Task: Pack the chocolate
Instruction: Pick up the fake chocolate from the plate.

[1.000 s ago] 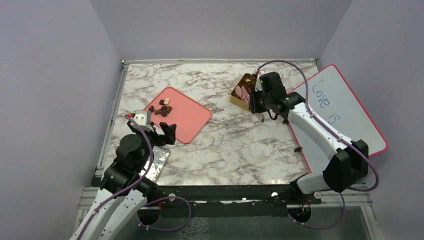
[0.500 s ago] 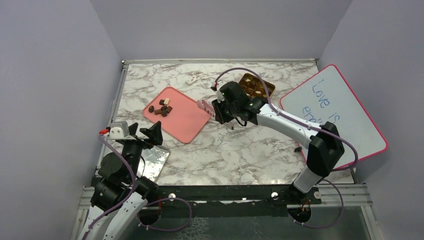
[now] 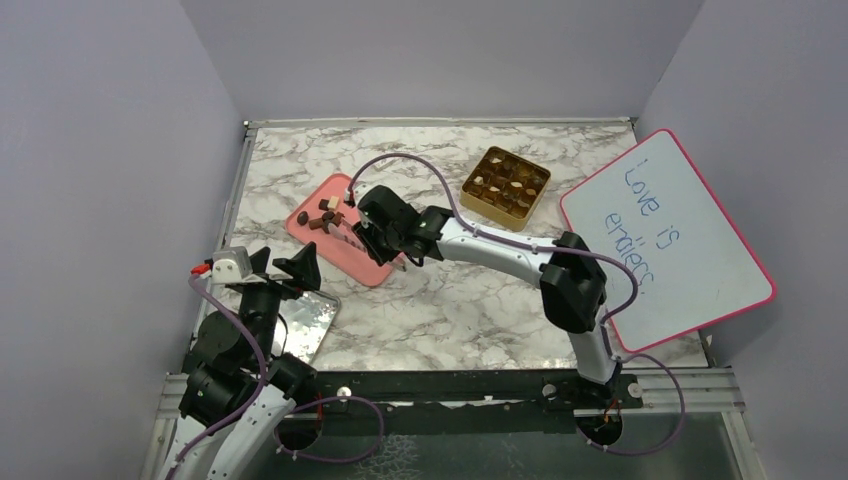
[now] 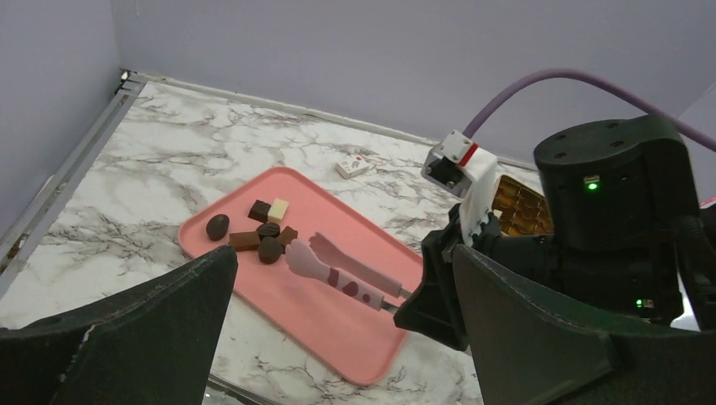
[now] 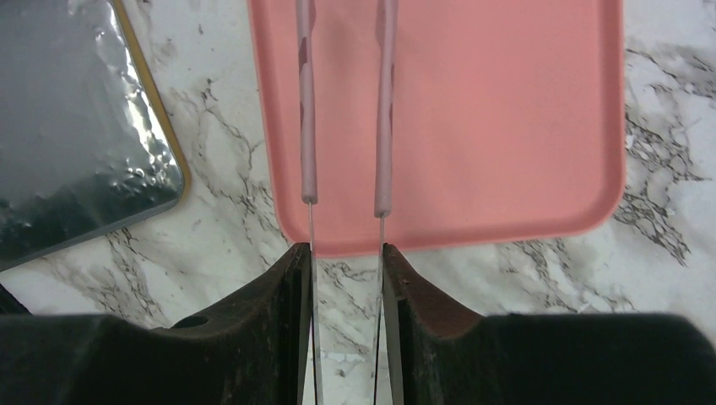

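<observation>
Several small chocolate pieces (image 3: 325, 212), mostly dark brown with one cream, lie clustered at the far left of the pink tray (image 3: 345, 258). The left wrist view shows the same chocolate pieces (image 4: 257, 236) on the tray (image 4: 338, 329). My right gripper (image 3: 385, 245) (image 5: 344, 253) holds the metal stems of the pink tweezers (image 5: 384, 126). The tweezers (image 4: 338, 270) reach over the tray with their tips apart, right beside the cluster. More pieces sit in the gold gridded box (image 3: 500, 212) at the back right. My left gripper (image 3: 285, 262) (image 4: 342, 253) hangs open and empty near the tray's front.
A silver foil lid (image 3: 315, 325) (image 5: 76, 143) lies by the left arm's base. A pink-framed whiteboard (image 3: 670, 230) with blue writing leans at the right. A small white wrapped item (image 4: 352, 166) rests on the marble behind the tray.
My right arm swung left from the gold box to the pink tray, carrying the tweezers. The left arm drew back toward its base and stayed open.
</observation>
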Controlling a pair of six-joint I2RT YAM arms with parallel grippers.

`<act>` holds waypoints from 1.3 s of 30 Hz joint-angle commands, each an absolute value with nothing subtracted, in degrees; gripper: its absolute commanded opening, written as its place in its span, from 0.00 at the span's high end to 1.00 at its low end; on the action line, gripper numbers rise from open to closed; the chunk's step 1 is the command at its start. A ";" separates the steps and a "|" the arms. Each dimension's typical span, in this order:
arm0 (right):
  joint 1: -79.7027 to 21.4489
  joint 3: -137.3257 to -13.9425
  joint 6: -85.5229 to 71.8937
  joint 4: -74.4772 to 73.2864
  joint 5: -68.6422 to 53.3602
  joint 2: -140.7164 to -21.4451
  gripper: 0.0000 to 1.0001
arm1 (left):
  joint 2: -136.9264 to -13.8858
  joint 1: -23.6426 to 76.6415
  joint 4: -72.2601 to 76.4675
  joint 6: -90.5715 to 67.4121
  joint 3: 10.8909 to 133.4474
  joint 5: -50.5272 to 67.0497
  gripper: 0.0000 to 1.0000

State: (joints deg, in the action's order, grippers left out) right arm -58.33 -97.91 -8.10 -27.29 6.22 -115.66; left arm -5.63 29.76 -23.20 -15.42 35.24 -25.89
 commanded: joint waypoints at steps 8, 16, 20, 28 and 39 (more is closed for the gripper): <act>-60.03 -109.35 -6.28 -31.12 10.99 -125.59 0.61 | -5.01 29.79 -22.32 -15.29 35.90 -27.06 0.01; -60.03 -113.48 -5.10 -32.57 9.98 -128.91 0.59 | -5.18 29.71 -22.30 -15.36 35.93 -27.16 0.01; -60.16 -115.19 -5.01 -33.16 9.32 -130.29 0.59 | -5.26 29.71 -22.32 -15.28 35.86 -27.16 0.01; -60.21 -118.68 -4.23 -33.95 8.99 -132.48 0.59 | -5.92 29.75 -22.28 -15.30 35.95 -26.95 0.01; -60.19 -122.56 -3.25 -34.32 6.59 -135.48 0.59 | -6.32 29.62 -22.24 -15.25 35.98 -26.96 0.01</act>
State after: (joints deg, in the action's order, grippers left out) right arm -59.72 -119.83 -4.40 -33.71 8.47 -133.27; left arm -5.74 29.76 -23.20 -15.40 35.24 -26.22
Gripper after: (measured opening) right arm 0.410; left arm 0.990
